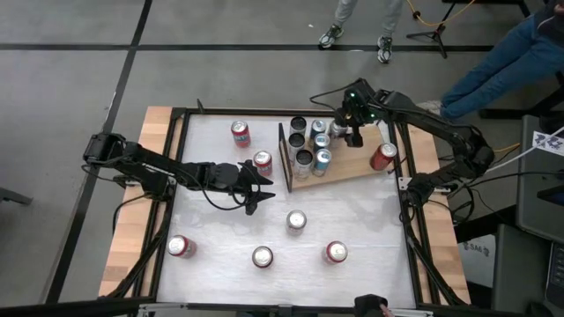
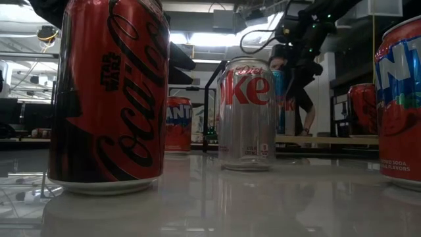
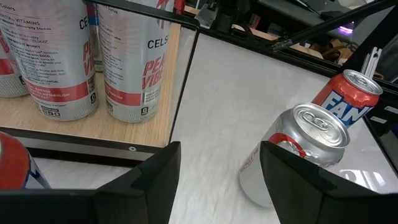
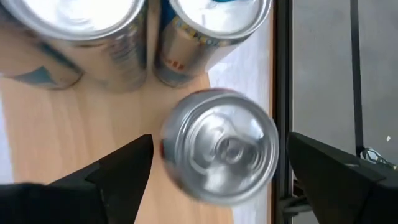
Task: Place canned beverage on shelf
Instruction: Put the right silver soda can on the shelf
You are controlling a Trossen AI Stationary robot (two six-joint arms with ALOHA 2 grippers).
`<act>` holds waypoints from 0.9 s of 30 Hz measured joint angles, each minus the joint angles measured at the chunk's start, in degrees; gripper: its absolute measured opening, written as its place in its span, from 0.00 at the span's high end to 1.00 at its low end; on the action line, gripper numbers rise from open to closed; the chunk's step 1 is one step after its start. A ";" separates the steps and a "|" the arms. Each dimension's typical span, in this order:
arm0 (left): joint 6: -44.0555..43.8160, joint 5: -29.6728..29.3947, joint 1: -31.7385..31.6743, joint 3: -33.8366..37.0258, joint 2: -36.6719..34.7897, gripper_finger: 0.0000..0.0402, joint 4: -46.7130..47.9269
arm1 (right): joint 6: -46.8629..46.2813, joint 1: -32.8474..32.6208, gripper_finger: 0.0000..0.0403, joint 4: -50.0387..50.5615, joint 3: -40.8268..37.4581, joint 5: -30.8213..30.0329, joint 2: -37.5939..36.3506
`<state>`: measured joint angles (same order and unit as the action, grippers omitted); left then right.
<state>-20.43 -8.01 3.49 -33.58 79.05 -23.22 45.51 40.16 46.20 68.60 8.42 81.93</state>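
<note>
Two wide-spread fingers of the right gripper (image 4: 214, 171) are hovering, holding nothing, over a can (image 4: 219, 146) standing on the shelf (image 1: 357, 165); descending off-centre risks toppling it. The left gripper (image 3: 217, 171) is gaping empty near the table's middle.

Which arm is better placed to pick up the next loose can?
Left. The left gripper is open next to a red can, while the right gripper hovers over the shelf.
</note>
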 joint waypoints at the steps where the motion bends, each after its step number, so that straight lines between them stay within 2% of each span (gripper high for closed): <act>1: 0.01 0.00 0.01 0.00 0.00 0.47 0.01 | 0.00 0.00 0.11 0.71 0.00 -0.05 -0.53; 7: 0.01 0.00 0.00 0.00 0.00 0.47 0.02 | 0.02 -0.01 0.11 5.43 0.00 -3.14 -2.87; 16: 0.02 0.00 0.00 0.00 0.01 0.47 0.02 | -0.03 0.00 0.11 8.92 0.00 -16.02 -3.02; 27: 0.02 0.00 0.01 0.00 0.00 0.47 0.02 | -1.79 0.00 0.11 3.61 0.00 -17.32 -0.73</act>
<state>-20.40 -8.01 3.50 -33.58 79.05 -23.20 43.72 40.16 49.80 68.60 -8.90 81.20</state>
